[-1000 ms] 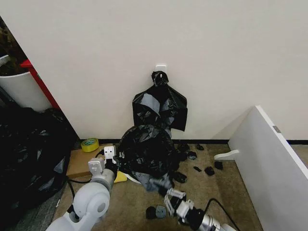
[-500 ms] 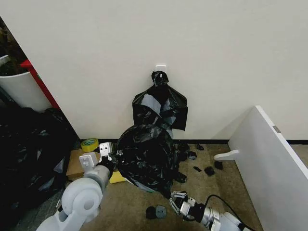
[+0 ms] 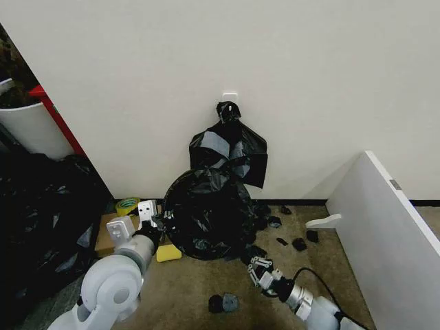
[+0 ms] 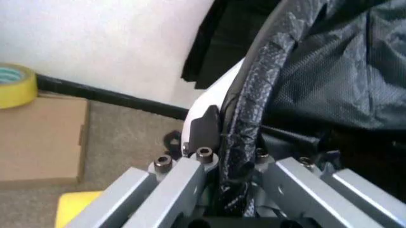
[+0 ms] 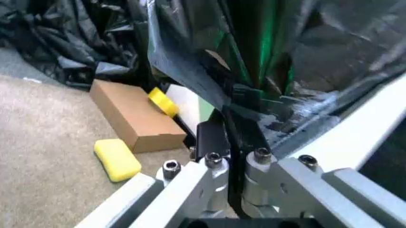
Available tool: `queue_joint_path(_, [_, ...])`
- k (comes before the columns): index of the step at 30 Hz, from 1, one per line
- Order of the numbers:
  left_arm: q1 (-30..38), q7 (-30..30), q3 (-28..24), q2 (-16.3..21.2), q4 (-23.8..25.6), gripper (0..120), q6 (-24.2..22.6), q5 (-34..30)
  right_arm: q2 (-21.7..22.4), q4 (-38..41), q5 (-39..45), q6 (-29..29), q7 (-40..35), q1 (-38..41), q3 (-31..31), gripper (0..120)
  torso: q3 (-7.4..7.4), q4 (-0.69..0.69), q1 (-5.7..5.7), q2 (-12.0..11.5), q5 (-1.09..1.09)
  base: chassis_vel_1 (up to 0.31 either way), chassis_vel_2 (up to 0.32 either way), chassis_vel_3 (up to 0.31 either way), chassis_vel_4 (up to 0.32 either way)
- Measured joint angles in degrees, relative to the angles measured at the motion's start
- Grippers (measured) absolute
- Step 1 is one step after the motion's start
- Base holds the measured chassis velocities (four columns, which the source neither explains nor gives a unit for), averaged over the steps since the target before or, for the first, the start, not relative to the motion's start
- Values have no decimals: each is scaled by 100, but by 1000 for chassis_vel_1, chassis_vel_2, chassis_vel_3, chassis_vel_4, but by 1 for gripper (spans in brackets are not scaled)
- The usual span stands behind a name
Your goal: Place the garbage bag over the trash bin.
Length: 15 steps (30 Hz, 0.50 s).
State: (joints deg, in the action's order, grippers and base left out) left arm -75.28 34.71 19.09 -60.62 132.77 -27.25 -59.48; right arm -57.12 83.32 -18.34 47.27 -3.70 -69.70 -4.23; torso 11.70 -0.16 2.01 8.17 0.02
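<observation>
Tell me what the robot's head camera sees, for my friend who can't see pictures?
A shiny black garbage bag is stretched over a bin by a white wall. The left gripper holds the bag's edge on one side, and the right gripper is low on the other side. A bundle of black bags hangs on the wall behind.

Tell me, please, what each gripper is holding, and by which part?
Both hold the garbage bag by its edge: left gripper on its rolled hem, right gripper on a thin fold.
</observation>
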Motion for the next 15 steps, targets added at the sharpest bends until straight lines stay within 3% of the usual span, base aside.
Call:
queue_joint_path(6, [-7, -1, -6, 14, -2, 0, 8, 0, -222, -547, -1057, -127, -1069, 268, 147, 0, 0, 3, 0, 0, 2, 0, 0, 0, 0])
queue_joint_path(10, [-10, -11, -10, 49, -54, 0, 46, 84, -44, -512, -802, -303, -1384, 273, 131, 12, 0, 1, 0, 0, 0, 0, 0, 0, 0])
queue_joint_path(15, [5, -72, -116, 41, -191, 0, 135, 296, 347, -276, -231, -58, -1308, 155, 64, 28, 0, 1, 0, 0, 2, 0, 0, 0, 0])
